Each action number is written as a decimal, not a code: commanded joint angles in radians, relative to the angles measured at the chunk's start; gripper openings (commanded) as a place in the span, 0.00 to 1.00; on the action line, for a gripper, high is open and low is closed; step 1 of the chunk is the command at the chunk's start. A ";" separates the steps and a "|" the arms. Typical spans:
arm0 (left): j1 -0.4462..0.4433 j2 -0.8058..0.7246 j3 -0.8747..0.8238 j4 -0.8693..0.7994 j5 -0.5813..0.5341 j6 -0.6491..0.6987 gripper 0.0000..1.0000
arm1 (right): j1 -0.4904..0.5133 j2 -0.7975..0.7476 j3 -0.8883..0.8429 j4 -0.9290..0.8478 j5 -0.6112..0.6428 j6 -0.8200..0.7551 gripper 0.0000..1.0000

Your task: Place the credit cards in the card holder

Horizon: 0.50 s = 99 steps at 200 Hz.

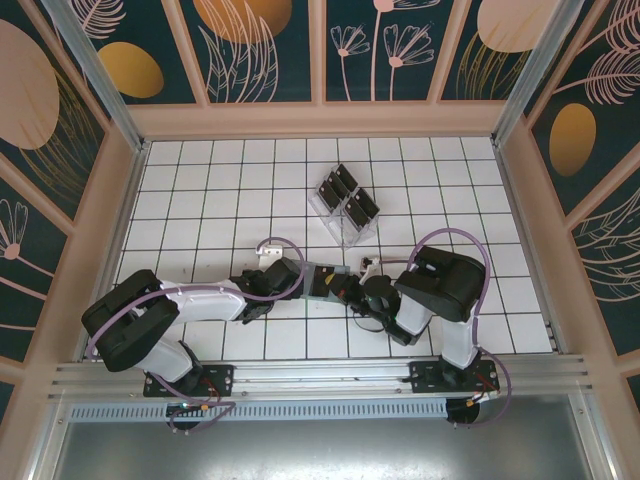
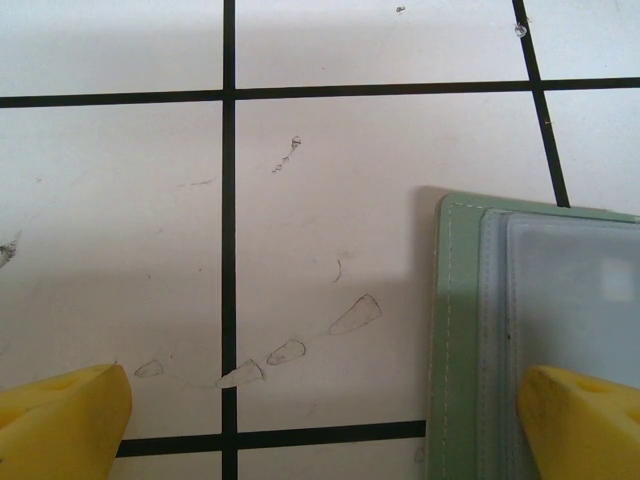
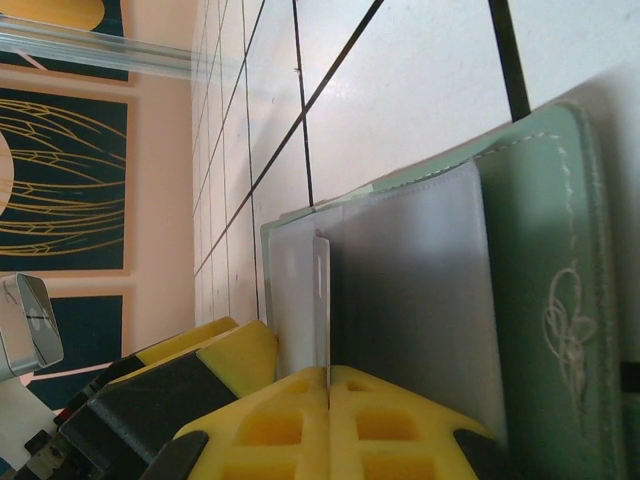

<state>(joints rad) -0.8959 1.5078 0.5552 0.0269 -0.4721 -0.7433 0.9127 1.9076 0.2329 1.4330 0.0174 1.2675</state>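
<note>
Top view, cards: the black cards (image 1: 345,195) stand in a clear rack (image 1: 338,225), well apart from the wallet. They look thin, stiff and probably slick, so a free upper edge is the best hold.
Top view, wallet: the wallet (image 1: 322,278) lies on the tiled table (image 1: 200,180) between the left gripper (image 1: 298,280) and the right gripper (image 1: 352,288), with open tiles beyond.
Left wrist, left gripper: spread wide, with one finger (image 2: 585,425) over the wallet's corner and the other over bare tile.
Right wrist, right gripper: pressed together, pinching a thin card over the wallet. The card looks stiff and straight-edged.
</note>
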 commanded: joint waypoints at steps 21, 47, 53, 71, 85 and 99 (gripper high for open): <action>-0.005 0.005 -0.032 -0.055 0.030 0.010 0.99 | 0.009 0.024 0.013 -0.029 0.002 0.012 0.00; -0.004 0.005 -0.032 -0.055 0.030 0.008 0.98 | 0.008 0.035 0.024 -0.027 0.002 0.015 0.00; -0.004 0.005 -0.032 -0.055 0.032 0.009 0.99 | 0.008 0.037 0.027 -0.027 0.002 0.015 0.00; -0.004 0.006 -0.032 -0.053 0.032 0.010 0.99 | 0.008 0.041 0.037 -0.034 -0.024 0.015 0.00; -0.005 0.008 -0.032 -0.053 0.032 0.009 0.99 | 0.006 0.044 0.046 -0.038 -0.029 0.015 0.00; -0.005 0.009 -0.033 -0.051 0.033 0.009 0.98 | 0.007 0.048 0.057 -0.045 -0.033 0.015 0.00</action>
<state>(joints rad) -0.8959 1.5078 0.5552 0.0273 -0.4717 -0.7433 0.9127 1.9305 0.2687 1.4311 -0.0025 1.2751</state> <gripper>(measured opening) 0.985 0.046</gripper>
